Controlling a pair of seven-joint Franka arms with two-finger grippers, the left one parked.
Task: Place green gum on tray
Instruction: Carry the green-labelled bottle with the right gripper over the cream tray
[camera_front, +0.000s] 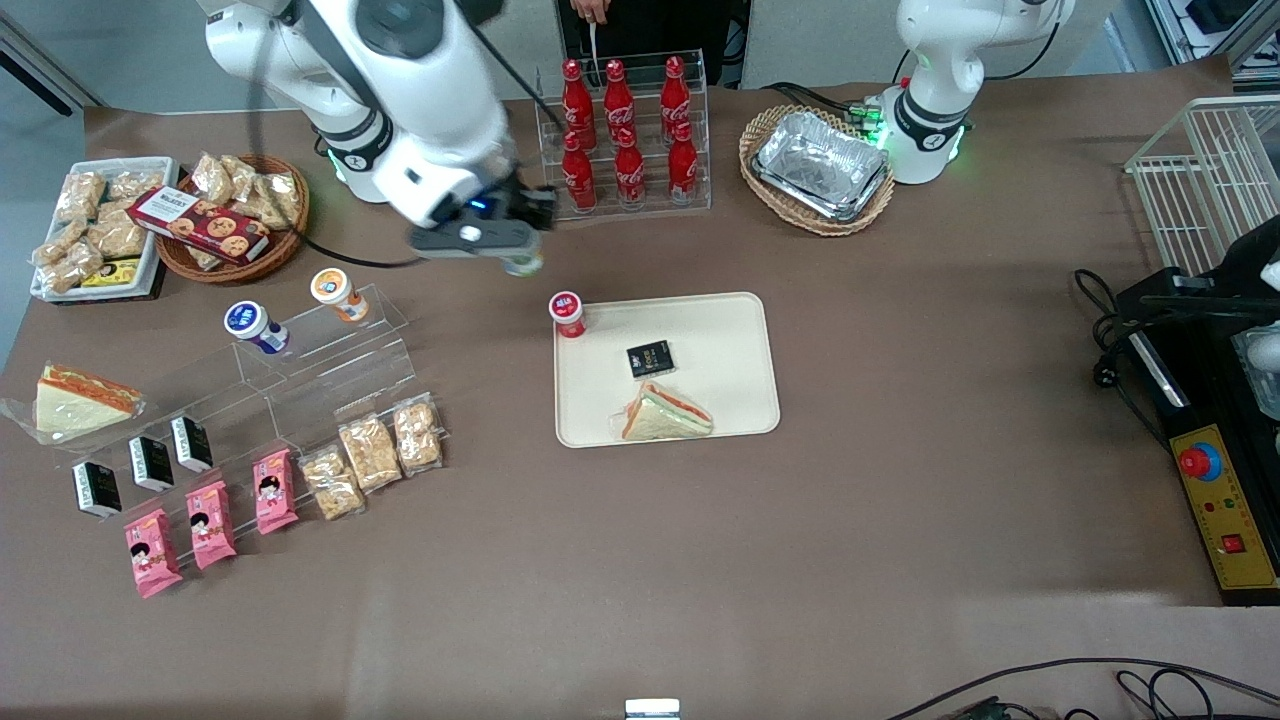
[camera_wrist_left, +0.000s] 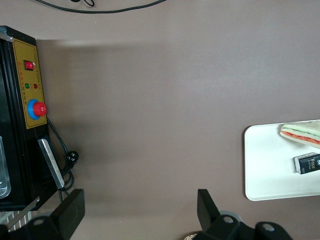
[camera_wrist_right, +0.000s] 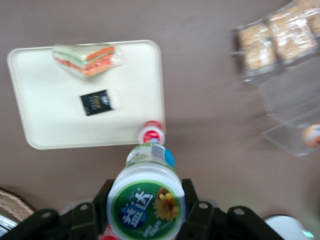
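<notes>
The claw (camera_front: 505, 250) is held in the air above the brown tabletop (camera_front: 900, 480), with its two fingers (camera_wrist_right: 192, 210) clamped on the sides of the green gum (camera_wrist_right: 146, 202). The bottle is gripped lid-up toward the wrist camera, so its round green-rimmed lid with a sunflower picture is seen, and only a small bit of the bottle (camera_front: 524, 265) peeks out under the claw in the front view.

The tray (camera_front: 735, 330) lies flat on the tabletop, nearer to the front camera than the claw and a little toward the parked arm's end. The green gum is not over the tray; it hangs just off the tray's corner. A red-lidded bottle (camera_front: 567, 313) stands upright at that corner of the tray, just below the claw and nearer to the front camera. On the tray, farther from the claw, a small black packet (camera_front: 650, 359) lies flat, and a wrapped sandwich (camera_front: 665, 415) lies past it, nearer the front camera still.

Farther from the front camera than the claw, red cola bottles (camera_front: 625, 130) are ranked in a clear rack. Toward the working arm's end, a blue-lidded bottle (camera_front: 254, 327) and an orange-lidded bottle (camera_front: 335, 293) stand on a clear stepped stand (camera_front: 330, 370), well apart from the claw.
</notes>
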